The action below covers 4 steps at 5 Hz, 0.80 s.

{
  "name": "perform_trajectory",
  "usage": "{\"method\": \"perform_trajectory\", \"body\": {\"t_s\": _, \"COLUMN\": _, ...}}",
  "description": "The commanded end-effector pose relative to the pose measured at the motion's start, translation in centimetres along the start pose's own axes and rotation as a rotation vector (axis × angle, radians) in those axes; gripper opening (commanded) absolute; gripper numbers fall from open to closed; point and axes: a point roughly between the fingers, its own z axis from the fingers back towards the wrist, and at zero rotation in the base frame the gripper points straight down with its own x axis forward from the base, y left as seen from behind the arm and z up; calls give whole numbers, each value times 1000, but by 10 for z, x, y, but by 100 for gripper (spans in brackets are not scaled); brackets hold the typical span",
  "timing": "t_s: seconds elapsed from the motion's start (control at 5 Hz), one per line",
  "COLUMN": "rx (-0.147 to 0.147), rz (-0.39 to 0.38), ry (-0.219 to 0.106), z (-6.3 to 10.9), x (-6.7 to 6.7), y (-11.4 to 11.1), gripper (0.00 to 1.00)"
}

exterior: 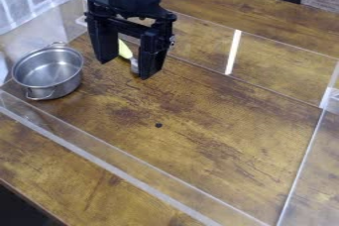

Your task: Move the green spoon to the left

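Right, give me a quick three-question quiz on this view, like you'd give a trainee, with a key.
1. True or false: the spoon lies inside the pot.
2. Multiple choice: what is the pot made to look like by its surface? A) wood, B) shiny metal, C) clear glass.
3. Fill in the blank: the spoon's handle is yellow-green, and part of the spoon is hidden from the camera by the ____.

Key: 1. false; 2. B; 3. gripper
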Motion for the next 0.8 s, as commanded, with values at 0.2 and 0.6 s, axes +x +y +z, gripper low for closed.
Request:
{"method": "perform_trajectory", "body": {"t_s": 0.2, "rx": -12, "rz": 9, "ry": -8, "z": -1, "x": 9, "y": 7, "gripper": 100}}
{"method": "perform_trajectory", "body": {"t_s": 0.6, "rx": -15, "rz": 32, "ry": -43, "z": 12, "x": 12, "y": 15, "gripper": 100}}
